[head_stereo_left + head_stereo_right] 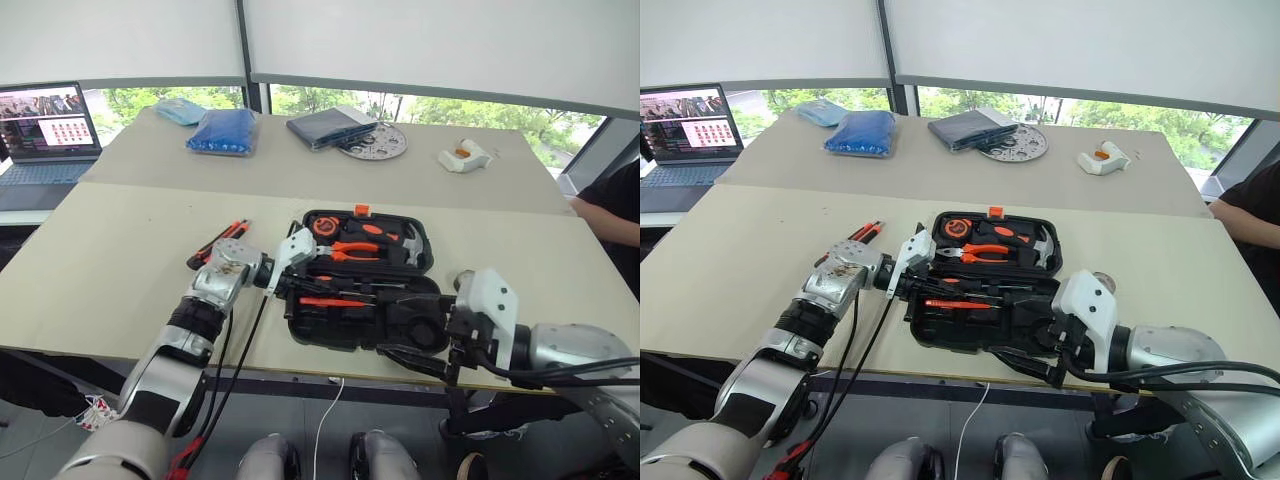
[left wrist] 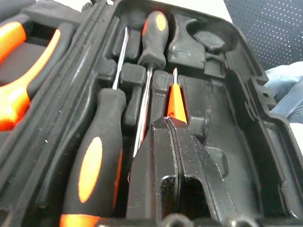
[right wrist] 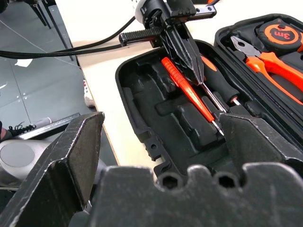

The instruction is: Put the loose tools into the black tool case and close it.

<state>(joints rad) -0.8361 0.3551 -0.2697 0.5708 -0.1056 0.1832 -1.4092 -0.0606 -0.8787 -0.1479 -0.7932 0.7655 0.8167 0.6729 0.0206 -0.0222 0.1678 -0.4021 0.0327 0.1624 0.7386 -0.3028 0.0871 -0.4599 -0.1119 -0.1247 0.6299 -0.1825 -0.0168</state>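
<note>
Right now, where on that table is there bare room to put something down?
Bare table lies left of the utility knife, and right of the black tool case too. It is crowded over the case's near half, where the left hand and right hand sit.

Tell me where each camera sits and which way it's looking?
Left and right eye views: on the head, looking forward and down at the black tool case; both arms show.
Left wrist view: on the left wrist, looking into the case; the shut left gripper is over the slim orange screwdriver.
Right wrist view: on the right wrist, looking between its open right gripper fingers.
Both wrist views share that screwdriver.
</note>
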